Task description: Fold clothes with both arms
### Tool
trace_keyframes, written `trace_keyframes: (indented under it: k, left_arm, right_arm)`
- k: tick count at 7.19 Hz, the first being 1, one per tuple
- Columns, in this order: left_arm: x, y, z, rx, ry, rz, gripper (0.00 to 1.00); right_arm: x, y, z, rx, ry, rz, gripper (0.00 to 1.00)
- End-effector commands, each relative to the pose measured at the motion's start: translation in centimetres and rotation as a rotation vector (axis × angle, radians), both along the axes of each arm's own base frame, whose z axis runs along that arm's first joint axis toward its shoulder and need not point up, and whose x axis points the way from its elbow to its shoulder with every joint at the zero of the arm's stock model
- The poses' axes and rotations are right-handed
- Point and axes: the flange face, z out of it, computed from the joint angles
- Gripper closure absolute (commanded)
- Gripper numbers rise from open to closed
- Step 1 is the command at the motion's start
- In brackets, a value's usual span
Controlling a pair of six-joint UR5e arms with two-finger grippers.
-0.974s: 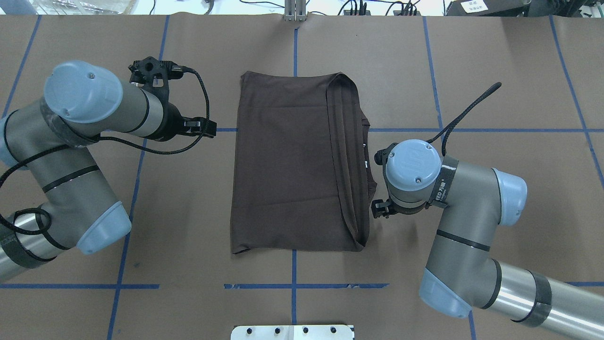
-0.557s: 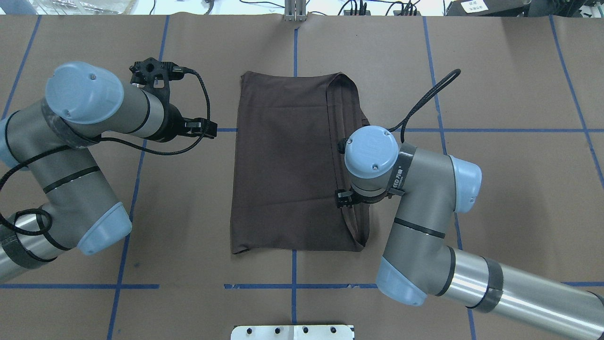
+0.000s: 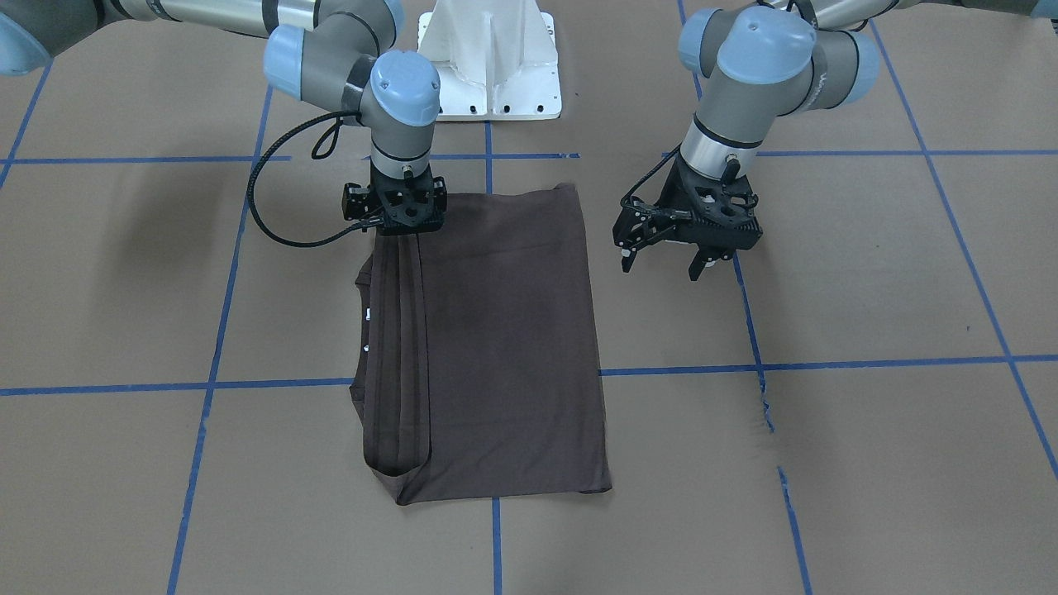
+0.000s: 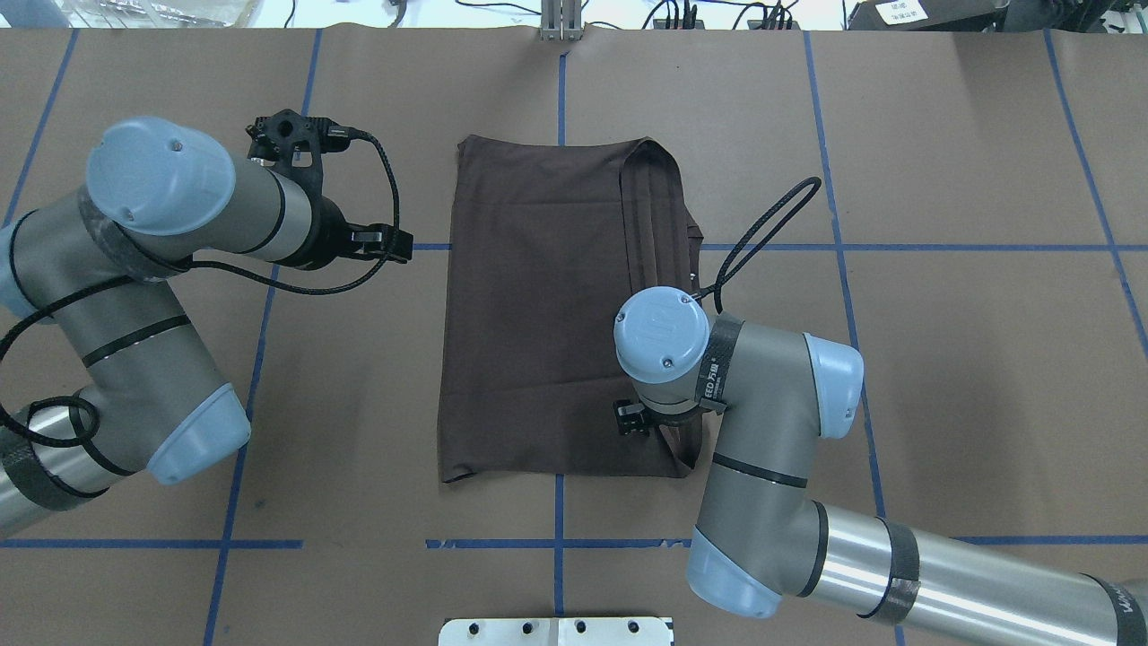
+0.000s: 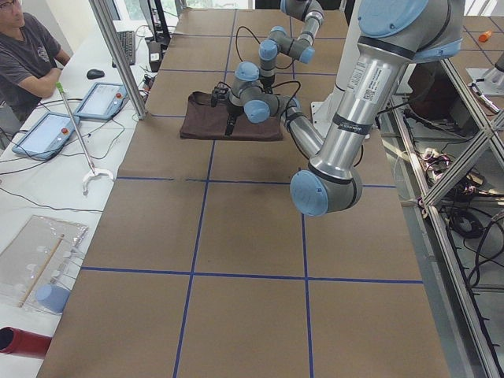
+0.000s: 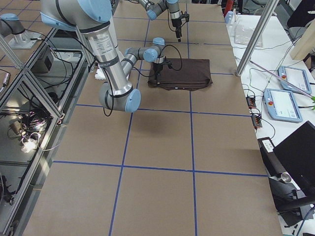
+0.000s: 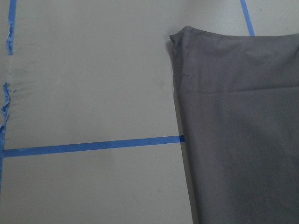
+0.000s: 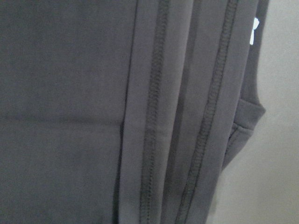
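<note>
At the near corner of the folded dark brown-grey T-shirt [image 4: 538, 314], flat on the brown-papered table [image 4: 987, 359], my black right hand [image 3: 397, 230] sits on stacked hems; gripping or not, I cannot tell. Farther, my left hand [image 3: 660, 273] hangs spread, beside it.

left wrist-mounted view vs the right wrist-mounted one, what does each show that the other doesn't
Only the left wrist view shows a blue tape line crossing the brown paper table cover, beside a corner of the dark brown-grey T-shirt. Only the right wrist view shows stitched hem rows and a white neck label. Both show the T-shirt's fabric lying flat.
</note>
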Motion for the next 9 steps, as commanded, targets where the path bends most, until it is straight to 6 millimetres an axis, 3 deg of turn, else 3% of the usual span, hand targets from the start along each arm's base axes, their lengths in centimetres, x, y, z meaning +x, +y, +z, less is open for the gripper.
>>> trace_keyframes:
  k: [1,7,9]
  left_arm:
    - [0.0,0.0,0.0,0.0,0.001,0.0,0.0]
    - [0.1,-0.1,0.1,0.001,0.002,0.0,0.0]
    - [0.1,-0.1,0.2,0.0,0.001,0.0,0.0]
  right_arm:
    - [0.1,-0.1,0.4,-0.013,0.006,0.0,0.0]
    - [1.8,-1.7,1.2,-0.036,0.008,0.026,0.0]
    - [4.1,-3.1,3.7,-0.043,0.035,0.046,0.0]
